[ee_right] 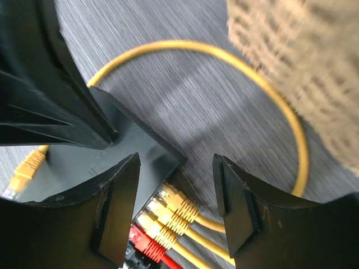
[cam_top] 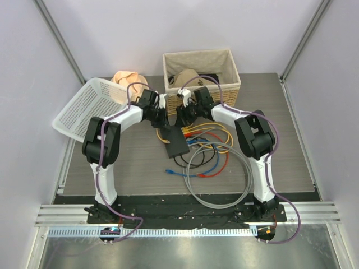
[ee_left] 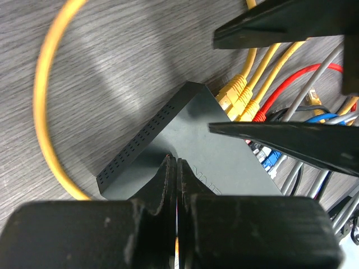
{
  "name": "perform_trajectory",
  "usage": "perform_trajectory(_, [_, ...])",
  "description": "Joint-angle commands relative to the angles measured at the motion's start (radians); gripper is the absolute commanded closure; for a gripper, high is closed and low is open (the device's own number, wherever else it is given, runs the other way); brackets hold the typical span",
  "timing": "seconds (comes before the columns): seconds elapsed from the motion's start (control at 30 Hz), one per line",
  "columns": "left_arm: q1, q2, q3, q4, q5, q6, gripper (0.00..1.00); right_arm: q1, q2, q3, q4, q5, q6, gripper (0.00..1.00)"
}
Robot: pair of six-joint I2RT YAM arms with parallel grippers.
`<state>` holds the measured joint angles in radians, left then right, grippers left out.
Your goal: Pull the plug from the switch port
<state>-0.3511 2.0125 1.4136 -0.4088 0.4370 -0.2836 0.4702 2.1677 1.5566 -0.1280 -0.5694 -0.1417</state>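
The left end effector [ee_left: 173,168] is clenched on nothing, its tips set against the top of the flat matte-black rectangular switch [ee_left: 196,131], which lies on the grey wood-grain worktop [ee_left: 84,67] directly beneath it. The right end effector [ee_right: 175,168] is released, its jaws spread empty above the switch's corner. Just below those jaws, yellow plugs [ee_right: 171,210] and a red plug [ee_right: 147,242] are seen seated in the switch's ports.
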Motion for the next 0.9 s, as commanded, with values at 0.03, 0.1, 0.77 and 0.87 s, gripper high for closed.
perform_trajectory(0.03, [0.000,0.009,-0.073,-0.041,-0.080,0.027,1.00,0.001,0.003,-0.007,0.045,-0.046,0.047,0.37])
perform_trajectory(0.1, [0.000,0.009,-0.073,-0.038,-0.078,0.026,1.00,0.010,0.004,-0.015,0.050,-0.047,0.045,0.37])
perform_trajectory(0.77, [0.014,-0.276,-0.221,-0.108,-0.073,0.086,1.00,0.045,-0.005,-0.120,0.041,-0.037,-0.012,0.46])
perform_trajectory(0.87, [0.012,-0.310,-0.260,-0.160,-0.078,0.107,1.00,0.057,-0.043,-0.176,0.038,-0.011,-0.007,0.46])
